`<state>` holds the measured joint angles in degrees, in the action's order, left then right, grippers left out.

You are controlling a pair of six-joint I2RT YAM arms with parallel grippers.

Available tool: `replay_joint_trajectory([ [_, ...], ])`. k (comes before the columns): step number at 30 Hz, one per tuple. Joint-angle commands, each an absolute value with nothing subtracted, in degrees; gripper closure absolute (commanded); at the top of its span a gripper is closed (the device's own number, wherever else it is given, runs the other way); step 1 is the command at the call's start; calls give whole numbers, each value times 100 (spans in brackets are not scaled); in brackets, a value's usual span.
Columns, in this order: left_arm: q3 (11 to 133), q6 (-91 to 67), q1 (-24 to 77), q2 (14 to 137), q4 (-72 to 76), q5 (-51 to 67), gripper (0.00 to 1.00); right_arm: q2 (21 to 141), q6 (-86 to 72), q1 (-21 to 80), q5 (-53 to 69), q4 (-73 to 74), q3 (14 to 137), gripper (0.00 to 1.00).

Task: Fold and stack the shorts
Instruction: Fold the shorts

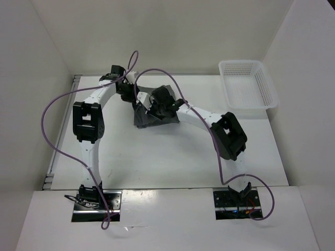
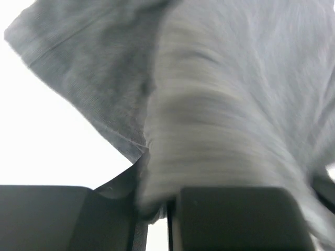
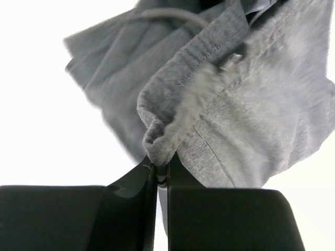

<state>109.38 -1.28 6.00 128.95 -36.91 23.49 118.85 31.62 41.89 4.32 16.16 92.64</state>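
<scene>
The grey shorts (image 1: 144, 121) lie bunched at the middle of the table's far half, with both arms reaching in over them. My left gripper (image 1: 128, 95) is at their left edge. In the left wrist view my left gripper (image 2: 157, 209) is shut on a fold of the shorts (image 2: 235, 94), which looks blurred there. My right gripper (image 1: 156, 107) sits on top of the heap. In the right wrist view my right gripper (image 3: 161, 170) is shut on a rolled bit of the shorts (image 3: 251, 115) at the waistband, and the drawstring (image 3: 172, 14) loops above it.
A white mesh basket (image 1: 246, 86) stands at the table's far right corner. White walls close in the table on the left, the back and the right. Purple cables (image 1: 49, 112) arc off both arms.
</scene>
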Motion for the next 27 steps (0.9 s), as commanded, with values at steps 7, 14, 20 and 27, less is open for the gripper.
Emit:
replay_joint_trajectory([
  [7,11777,0,404,13754,-3894,2856,81,11406,3112,4913,993,1688,8938,100],
  [14,12031,0,404,13939,-3894,2681,76,12550,2795,4913,827,1986,9975,100],
  [20,12085,0,404,13808,-3894,2497,55,12245,2927,5080,878,2091,10037,64],
  [27,12137,0,193,13307,-3946,2277,31,11209,2532,5185,1924,2671,10107,44],
])
